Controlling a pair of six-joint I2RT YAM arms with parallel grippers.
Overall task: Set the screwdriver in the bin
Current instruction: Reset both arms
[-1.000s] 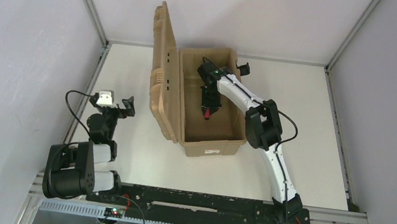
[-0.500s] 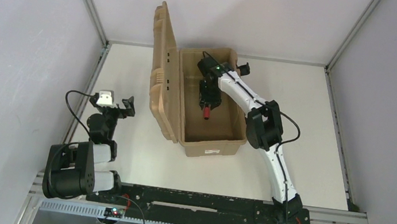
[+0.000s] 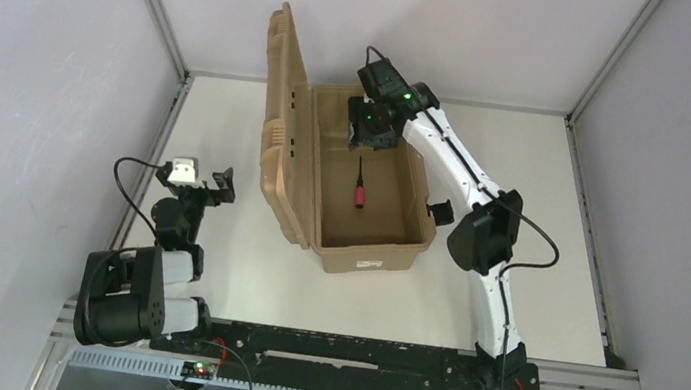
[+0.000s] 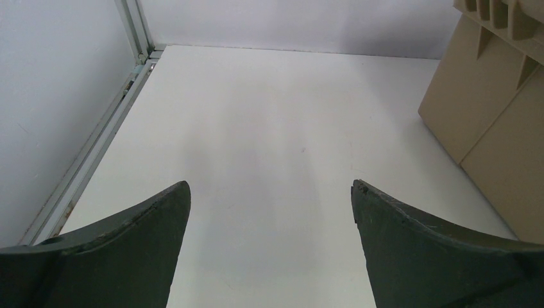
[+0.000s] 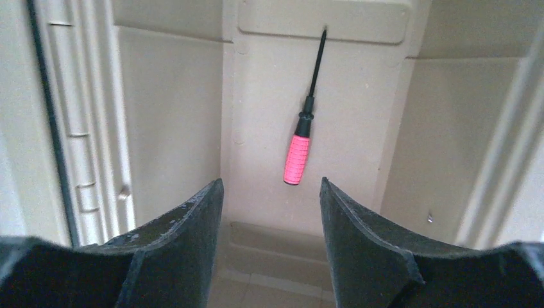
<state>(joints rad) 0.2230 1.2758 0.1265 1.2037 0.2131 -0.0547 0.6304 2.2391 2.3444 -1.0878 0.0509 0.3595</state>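
Observation:
The screwdriver, red handle and thin black shaft, lies flat on the floor of the open tan bin. It also shows in the right wrist view, lying free ahead of the fingers. My right gripper is open and empty, raised above the bin's far end; it also shows in its own wrist view. My left gripper is open and empty over the bare table at the left, well away from the bin.
The bin's ribbed lid stands upright along its left side, and its tan wall shows at the right of the left wrist view. A metal frame rail borders the white table on the left.
My right gripper has let go of the screwdriver, which now lies on the bin floor. The gripper has risen and drawn back toward the bin's far end. The left arm has not moved.

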